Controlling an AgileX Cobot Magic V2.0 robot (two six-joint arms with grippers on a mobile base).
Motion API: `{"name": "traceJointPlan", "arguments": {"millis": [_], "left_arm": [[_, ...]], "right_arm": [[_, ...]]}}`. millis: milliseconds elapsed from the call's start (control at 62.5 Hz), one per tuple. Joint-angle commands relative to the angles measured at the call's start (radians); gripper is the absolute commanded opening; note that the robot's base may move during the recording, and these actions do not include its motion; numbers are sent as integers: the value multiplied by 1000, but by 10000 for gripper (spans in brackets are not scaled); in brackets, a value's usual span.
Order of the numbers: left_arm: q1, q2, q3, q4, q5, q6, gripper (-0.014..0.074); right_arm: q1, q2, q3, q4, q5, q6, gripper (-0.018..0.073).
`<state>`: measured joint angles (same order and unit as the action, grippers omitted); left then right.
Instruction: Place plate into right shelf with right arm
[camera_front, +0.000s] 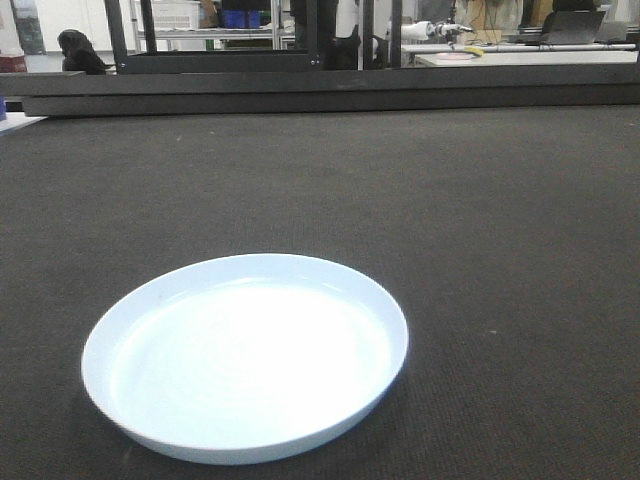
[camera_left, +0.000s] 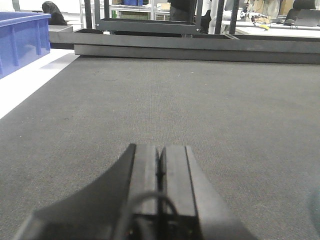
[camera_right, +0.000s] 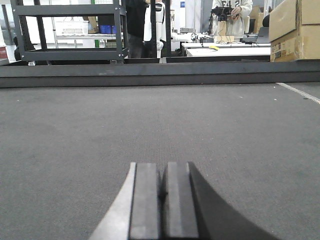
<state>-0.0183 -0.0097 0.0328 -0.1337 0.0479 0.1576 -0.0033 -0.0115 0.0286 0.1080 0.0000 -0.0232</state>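
plate (camera_front: 245, 357): round, pale blue-white and shiny. It lies flat on the bench, close to the front camera.
bench (camera_front: 480, 200): it has a dark grey top like rough cloth, with a low dark rail along the far edge.
left claw (camera_left: 161, 170): its two black fingers are pressed tight together and hold nothing. It sits low over the bench.
right claw (camera_right: 161, 182): its fingers are also squeezed together and hold nothing. It sits low over the bench.
blue bin (camera_left: 20, 42): it stands to the far left in the left wrist view.
cardboard boxes (camera_right: 295, 27): they are stacked at the far right in the right wrist view.

mat (camera_front: 480, 200) open rnd plate (camera_front: 245, 355) | ledge (camera_front: 320, 95) far edge | blue bin (camera_left: 20, 40) L
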Motion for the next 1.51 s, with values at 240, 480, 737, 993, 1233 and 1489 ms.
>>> {"name": "traceJointPlan", "arguments": {"millis": [240,480,737,993,1233,1489], "left_arm": [[-2,-10,10,-8,-90,-7,-128],[-2,-10,10,-8,-90,-7,-128],[-2,-10,10,-8,-90,-7,-128],[-2,-10,10,-8,-90,-7,-128],[-2,-10,10,-8,-90,-7,-128],[-2,-10,10,-8,-90,-7,-128]], "right_arm": [[2,-13,-15,-9,-89,-4,54],[2,-13,-16,-9,-169,-4,54],[2,25,-218,-9,-133,-3,54],[2,232,-458,-9,117,-4,54],[2,490,-626,-11,431,-169,54],[2,771,-733,11,651,-228,54]]}}
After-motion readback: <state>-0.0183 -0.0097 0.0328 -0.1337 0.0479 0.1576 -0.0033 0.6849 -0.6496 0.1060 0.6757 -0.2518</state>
